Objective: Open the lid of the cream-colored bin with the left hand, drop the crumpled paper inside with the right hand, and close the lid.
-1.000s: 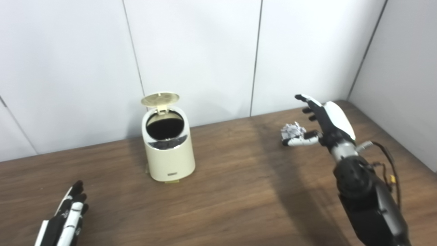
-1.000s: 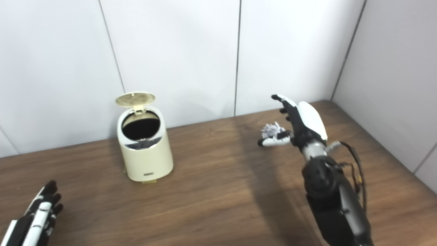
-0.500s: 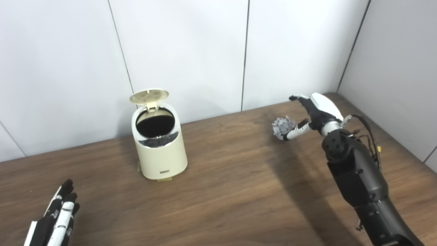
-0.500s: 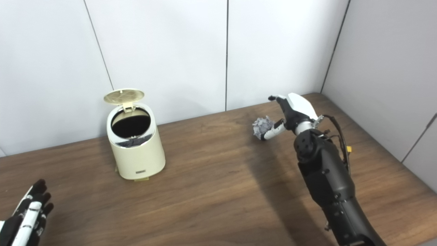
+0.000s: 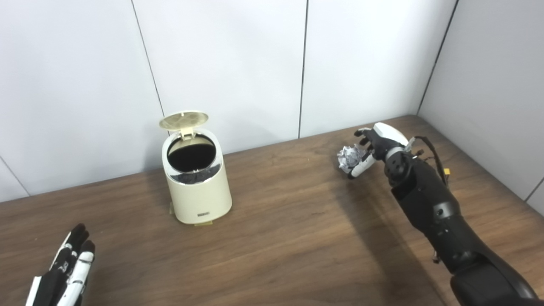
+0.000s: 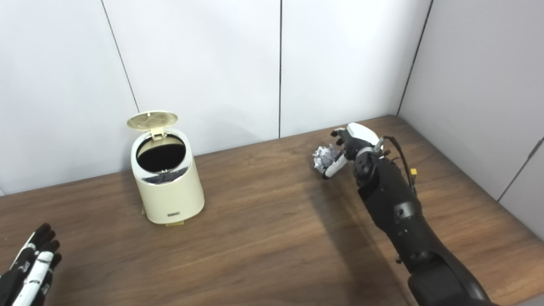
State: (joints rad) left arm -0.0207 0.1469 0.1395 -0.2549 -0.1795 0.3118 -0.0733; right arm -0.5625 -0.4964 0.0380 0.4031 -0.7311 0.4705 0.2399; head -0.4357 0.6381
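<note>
Crumpled paper (image 5: 349, 156) sat by the part-open right hand (image 5: 374, 146) on the table's (image 5: 297, 238) far right, well apart from the open cream bin (image 5: 196, 187); light and springy, best gripped around its middle; left hand (image 5: 63, 272) lay slack, fingers apart, holding nothing.

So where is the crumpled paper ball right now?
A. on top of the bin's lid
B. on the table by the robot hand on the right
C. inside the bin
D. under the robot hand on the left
B: the crumpled paper sits on the table by the fingers of the right robot hand, well to the side of the open bin.
</note>
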